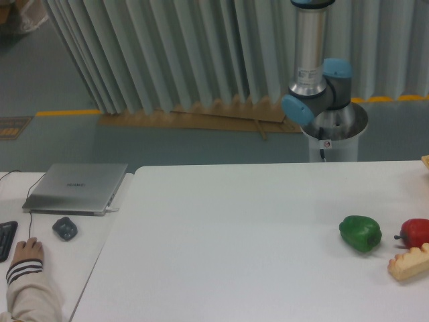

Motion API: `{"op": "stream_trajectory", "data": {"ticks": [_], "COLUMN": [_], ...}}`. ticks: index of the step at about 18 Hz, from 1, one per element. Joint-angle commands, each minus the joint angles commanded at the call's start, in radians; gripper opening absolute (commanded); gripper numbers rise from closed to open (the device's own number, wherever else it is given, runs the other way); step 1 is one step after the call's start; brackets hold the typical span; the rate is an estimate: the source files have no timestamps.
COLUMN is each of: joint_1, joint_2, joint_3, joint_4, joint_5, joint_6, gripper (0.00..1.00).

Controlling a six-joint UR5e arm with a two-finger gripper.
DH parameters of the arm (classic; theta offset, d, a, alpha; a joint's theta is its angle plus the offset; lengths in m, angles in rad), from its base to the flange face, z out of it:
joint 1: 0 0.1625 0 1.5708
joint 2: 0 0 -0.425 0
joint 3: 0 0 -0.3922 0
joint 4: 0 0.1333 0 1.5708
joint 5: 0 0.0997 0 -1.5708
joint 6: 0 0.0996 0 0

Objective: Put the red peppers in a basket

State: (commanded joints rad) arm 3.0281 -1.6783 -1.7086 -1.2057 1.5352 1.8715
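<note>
The red pepper is sitting at the surface's right edge beside the green pepper; glossy, probably slippery, best gripped across its sides; the end effector is lying outside view

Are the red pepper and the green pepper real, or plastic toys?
Red pepper: probably plastic; it looks smooth and shiny with even color. Green pepper: likely plastic too, glossy with a bright highlight on top. From this distance, I can't be sure.

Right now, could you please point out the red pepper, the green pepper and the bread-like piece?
red pepper (417,232): fixed camera, glossy body.
green pepper (360,233): fixed camera, body's middle.
bread-like piece (409,263): fixed camera, tan side.
</note>
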Motion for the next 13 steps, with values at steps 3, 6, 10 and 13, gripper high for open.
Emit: {"op": "stream_trajectory", "data": {"ticks": [3, 6, 10, 13], "joint_1": [0.000, -0.003, -0.005, -0.005], "joint_2": [0.002, 0.014, 0.011, 0.005], "joint_3": [0.001, 0.001, -0.003, -0.005], "joint_4": [0.002, -0.001, -0.002, -0.002], "joint_5": [0.000, 0.002, 0.000, 0.000], "joint_6": [-0.003, -0.005, -0.003, -0.003], "gripper": [1.00, 1.00, 1.00, 1.00]}}
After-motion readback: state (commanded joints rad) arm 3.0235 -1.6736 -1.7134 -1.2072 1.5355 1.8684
